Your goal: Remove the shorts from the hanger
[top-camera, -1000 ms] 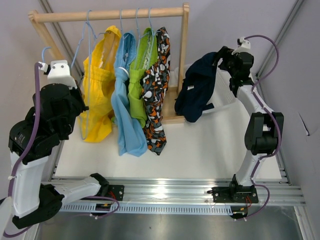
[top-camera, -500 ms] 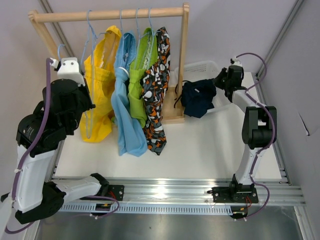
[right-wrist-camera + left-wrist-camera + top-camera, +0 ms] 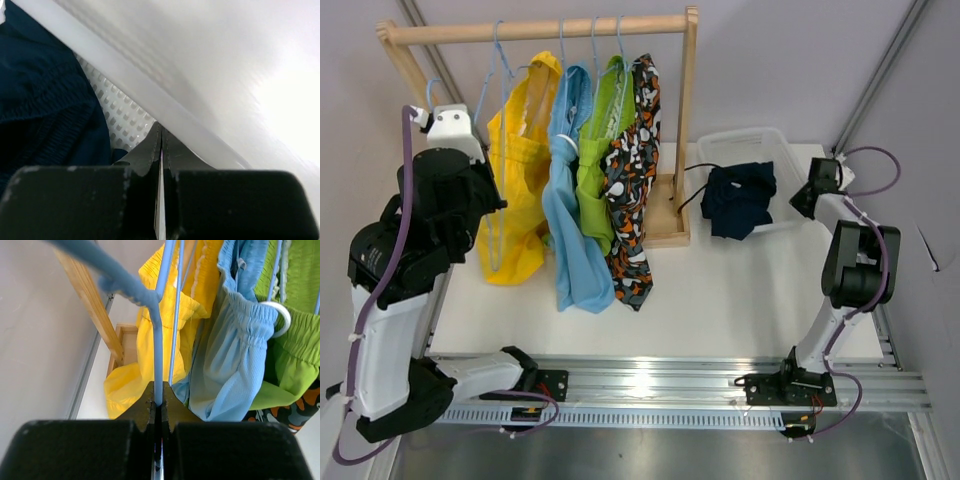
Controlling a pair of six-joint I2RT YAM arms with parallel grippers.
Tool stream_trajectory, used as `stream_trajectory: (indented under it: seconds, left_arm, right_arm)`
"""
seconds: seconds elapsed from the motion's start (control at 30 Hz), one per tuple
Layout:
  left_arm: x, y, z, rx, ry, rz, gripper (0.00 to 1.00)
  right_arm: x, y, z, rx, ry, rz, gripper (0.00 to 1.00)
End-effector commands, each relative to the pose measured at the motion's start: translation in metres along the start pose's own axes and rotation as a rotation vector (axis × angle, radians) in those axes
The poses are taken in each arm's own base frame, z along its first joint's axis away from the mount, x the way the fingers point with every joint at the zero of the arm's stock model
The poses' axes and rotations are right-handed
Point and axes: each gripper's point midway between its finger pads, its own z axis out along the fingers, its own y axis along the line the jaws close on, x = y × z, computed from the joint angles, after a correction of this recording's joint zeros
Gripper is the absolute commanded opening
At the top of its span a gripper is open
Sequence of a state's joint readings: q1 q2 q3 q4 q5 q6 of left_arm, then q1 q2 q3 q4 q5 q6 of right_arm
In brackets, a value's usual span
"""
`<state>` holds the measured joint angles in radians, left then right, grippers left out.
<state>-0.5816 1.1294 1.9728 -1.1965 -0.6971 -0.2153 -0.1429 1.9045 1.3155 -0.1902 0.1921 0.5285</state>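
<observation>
Four pairs of shorts hang from the wooden rack (image 3: 540, 28): yellow (image 3: 520, 190), light blue (image 3: 575, 240), lime green (image 3: 595, 190) and black patterned (image 3: 632, 200). Navy shorts (image 3: 738, 198) lie crumpled in the white basket (image 3: 760, 135). My left gripper (image 3: 158, 402) is shut on the thin wire of a light blue hanger (image 3: 158, 355), just in front of the yellow shorts (image 3: 145, 365). My right gripper (image 3: 160, 135) is shut with nothing in it, beside the basket's perforated wall (image 3: 117, 112), to the right of the navy shorts (image 3: 45, 105).
The rack's wooden base (image 3: 665, 232) stands between the hanging shorts and the basket. The rack's slanted left post (image 3: 92, 305) runs close to my left gripper. A grey wall lies to the left, and metal frame rails (image 3: 880, 70) stand at the back right.
My right gripper let go of the navy shorts, which dropped into the basket. It then moved right to the basket's side and shut. The left arm shifted slightly, still holding the hanger.
</observation>
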Motion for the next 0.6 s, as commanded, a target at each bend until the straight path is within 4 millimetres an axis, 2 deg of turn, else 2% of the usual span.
stream_trajectory:
  seconds: [0.0,0.1,0.17,0.2,0.27,0.3,0.33,0.37,0.4,0.43,0.47,0.53,0.57]
  left_arm:
    - [-0.025,0.018,-0.007,-0.061,-0.068,-0.013,0.00]
    - [-0.036,0.028,-0.007,-0.108,-0.105,-0.011,0.00]
    - [-0.043,0.031,-0.006,-0.124,-0.118,-0.001,0.00]
    - [-0.048,0.033,-0.006,-0.139,-0.132,-0.009,0.00]
    - [-0.051,0.032,0.001,-0.152,-0.130,0.010,0.00]
    - [-0.055,0.034,0.004,-0.163,-0.139,0.001,0.00]
    - [-0.058,0.035,0.009,-0.170,-0.140,0.004,0.00]
    - [-0.060,0.036,0.012,-0.179,-0.140,0.003,0.00]
    - [-0.062,0.039,0.017,-0.186,-0.142,-0.004,0.00]
    - [-0.067,0.039,0.021,-0.189,-0.148,-0.011,0.00]
    - [-0.068,0.043,0.025,-0.208,-0.144,-0.013,0.00]
    - [-0.069,0.043,0.031,-0.205,-0.140,-0.011,0.00]
    - [-0.068,0.042,0.039,-0.207,-0.128,-0.003,0.00]
  right_arm:
    - [-0.019,-0.058,-0.026,0.151,-0.050,0.090,0.00]
    - [-0.022,-0.066,-0.035,0.160,-0.063,0.094,0.00]
    - [-0.029,-0.064,-0.045,0.148,-0.078,0.093,0.00]
    - [-0.029,-0.061,-0.049,0.130,-0.077,0.090,0.00]
    - [-0.042,-0.046,-0.066,0.051,-0.110,0.079,0.00]
    - [-0.045,-0.033,-0.073,-0.021,-0.113,0.071,0.02]
    - [-0.057,-0.024,-0.091,-0.074,-0.153,0.061,0.32]
    - [-0.063,-0.015,-0.102,-0.125,-0.174,0.058,0.50]
    - [-0.067,-0.002,-0.113,-0.197,-0.195,0.046,0.65]
    - [-0.072,0.003,-0.125,-0.222,-0.217,0.042,0.83]
    - [-0.084,0.010,-0.148,-0.255,-0.267,0.039,0.86]
    - [-0.093,0.016,-0.172,-0.283,-0.305,0.035,0.88]
    - [-0.102,0.020,-0.196,-0.317,-0.347,0.042,0.88]
